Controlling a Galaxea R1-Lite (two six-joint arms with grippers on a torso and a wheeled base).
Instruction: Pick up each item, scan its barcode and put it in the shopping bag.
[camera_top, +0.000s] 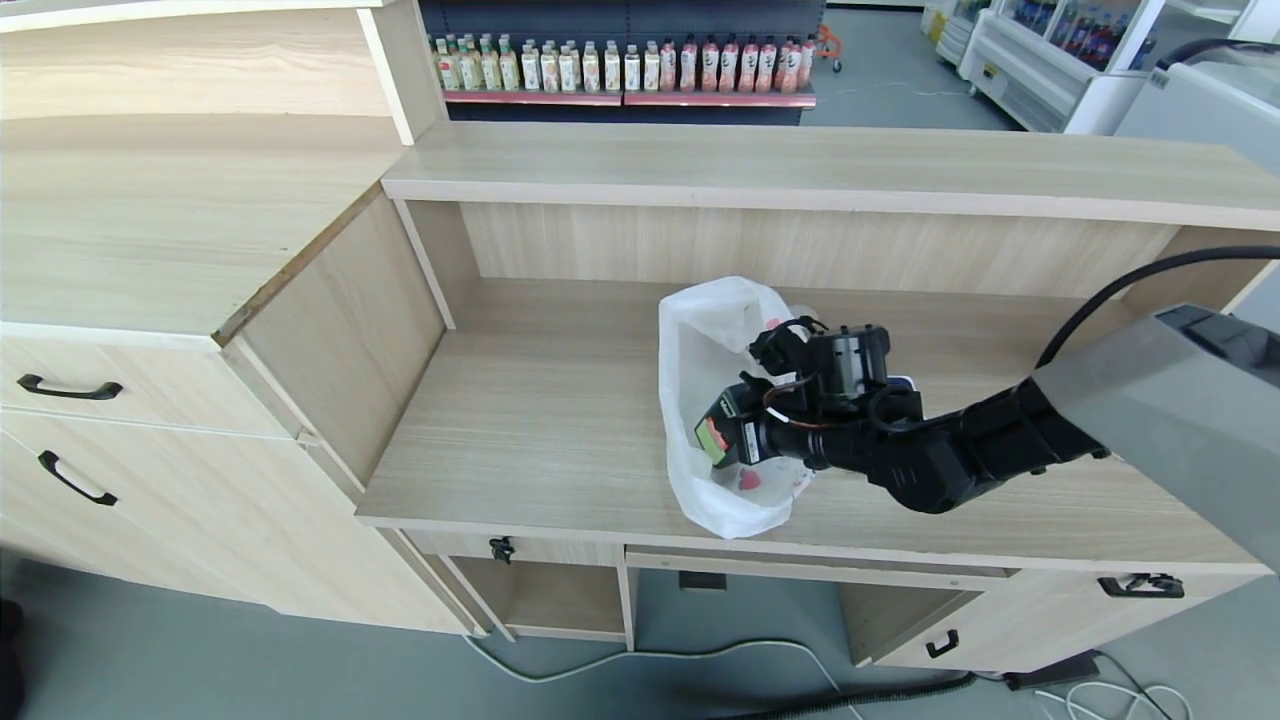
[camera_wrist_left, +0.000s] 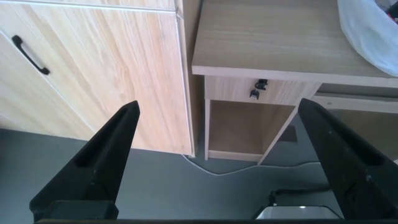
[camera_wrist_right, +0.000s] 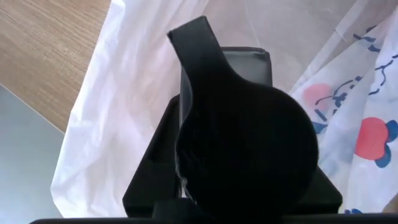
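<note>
Right arm's in from four o'clock, stretched low across the wooden counter (camera_top: 540, 420), and the right gripper (camera_top: 722, 440) is down inside the mouth of the white shopping bag (camera_top: 700, 340). The bag sits on the counter top a little to nine o'clock of its middle, slumped open, its near end close to the front edge at six o'clock. A patch of green and red shows at the gripper's tip, but what it is I can't say. From the right wrist, a black rounded shape (camera_wrist_right: 249, 149) sits in front with the bag's plastic all round it, red fruit prints (camera_wrist_right: 373, 137) on one side. Whether that gripper is clamped on anything, I cannot tell.

The left gripper (camera_wrist_left: 219, 109) is held up off the counter's front corner, over the grey floor, its two fingers (camera_wrist_left: 106, 162) spread wide apart with nothing between them.

Off at nine o'clock, cabinet drawers with black handles (camera_top: 68, 388). Way back at twelve o'clock, a shelf of drink bottles (camera_top: 620, 68). A white cable (camera_top: 640, 655) trails across the floor at six o'clock.
</note>
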